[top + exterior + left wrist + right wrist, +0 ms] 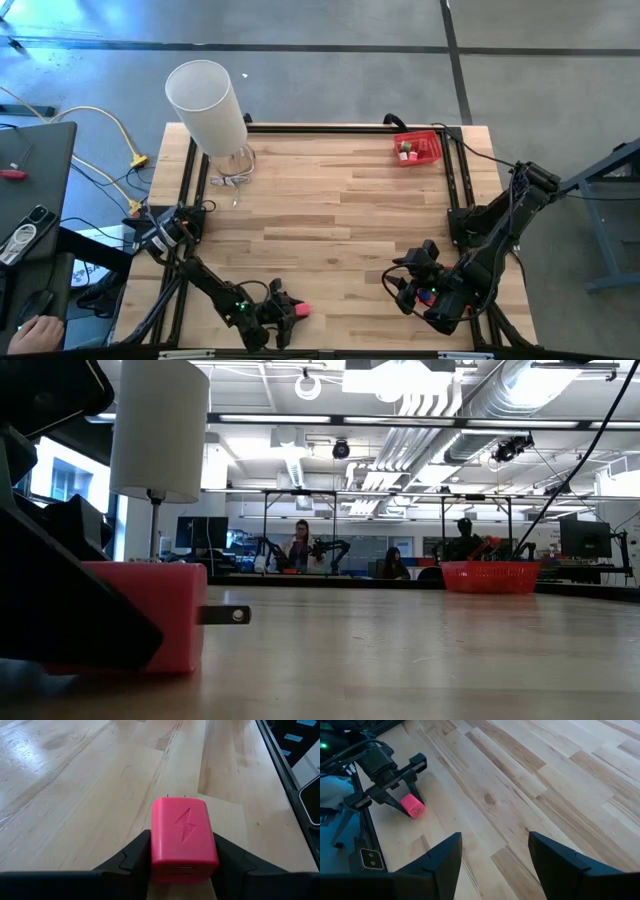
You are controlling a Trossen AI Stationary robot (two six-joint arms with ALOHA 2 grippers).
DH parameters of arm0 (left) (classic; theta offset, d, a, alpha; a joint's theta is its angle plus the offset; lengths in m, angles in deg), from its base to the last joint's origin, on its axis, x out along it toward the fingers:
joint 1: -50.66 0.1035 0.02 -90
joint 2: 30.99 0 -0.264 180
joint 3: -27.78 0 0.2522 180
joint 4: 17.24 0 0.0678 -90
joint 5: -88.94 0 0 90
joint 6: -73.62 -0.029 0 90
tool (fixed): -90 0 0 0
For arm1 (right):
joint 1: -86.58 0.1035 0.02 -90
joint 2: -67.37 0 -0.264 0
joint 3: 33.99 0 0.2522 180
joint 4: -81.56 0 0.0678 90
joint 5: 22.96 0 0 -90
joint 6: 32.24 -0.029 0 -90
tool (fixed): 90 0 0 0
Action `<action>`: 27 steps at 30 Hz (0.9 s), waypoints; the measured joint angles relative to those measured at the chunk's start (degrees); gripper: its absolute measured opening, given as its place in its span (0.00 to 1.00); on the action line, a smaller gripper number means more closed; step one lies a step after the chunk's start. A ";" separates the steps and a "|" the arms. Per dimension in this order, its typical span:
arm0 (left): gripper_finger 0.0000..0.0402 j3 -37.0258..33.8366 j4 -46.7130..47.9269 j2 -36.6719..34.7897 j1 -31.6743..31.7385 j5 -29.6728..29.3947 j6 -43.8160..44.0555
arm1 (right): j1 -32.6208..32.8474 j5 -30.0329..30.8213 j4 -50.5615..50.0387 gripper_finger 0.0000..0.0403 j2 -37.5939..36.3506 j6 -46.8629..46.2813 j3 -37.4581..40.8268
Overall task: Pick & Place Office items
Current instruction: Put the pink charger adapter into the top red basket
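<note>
Left gripper [290, 312] holds a pink charger plug [184, 839] tight between its two fingers.

The plug sits low on the wooden desk [330, 220], near the front edge and a bit left of the middle. The right gripper [492, 865] waits near the front right corner with its fingers spread apart and nothing in them. A red tray [418, 148] with small pieces inside sits at the back right corner. A tall white cylinder [206, 106] stands near the back left corner.
</note>
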State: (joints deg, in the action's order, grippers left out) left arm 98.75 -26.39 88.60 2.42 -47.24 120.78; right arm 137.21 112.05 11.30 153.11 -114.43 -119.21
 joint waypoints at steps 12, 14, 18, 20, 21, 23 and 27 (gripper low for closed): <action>0.36 0.95 -0.64 -1.74 2.03 -0.98 -11.70 | -0.02 -0.19 10.43 0.54 0.04 -0.01 2.85; 0.36 1.10 -0.74 -2.95 2.48 -1.23 -14.28 | -0.01 -0.21 11.33 0.54 0.04 -0.02 3.22; 0.36 1.42 -0.94 -5.78 3.27 -2.23 -20.01 | -0.02 -0.11 12.54 0.54 0.04 -0.02 3.23; 0.36 1.62 -1.15 -7.35 3.67 -2.47 -23.28 | -0.02 -0.08 12.97 0.54 0.04 -0.02 3.23; 0.36 1.62 -1.11 -8.20 3.83 -2.81 -24.89 | -0.02 0.02 13.22 0.54 0.05 -0.01 3.23; 0.36 1.86 -1.29 -9.43 4.35 -3.49 -27.74 | -0.07 0.07 14.22 0.54 0.48 0.00 3.21; 0.36 2.58 -1.27 -11.12 5.15 -3.86 -32.56 | -0.17 0.02 16.93 0.54 1.97 -0.02 3.21</action>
State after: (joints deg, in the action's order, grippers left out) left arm 101.32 -27.65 77.48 7.56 -51.10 88.22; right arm 137.05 112.08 28.23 155.07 -114.45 -116.00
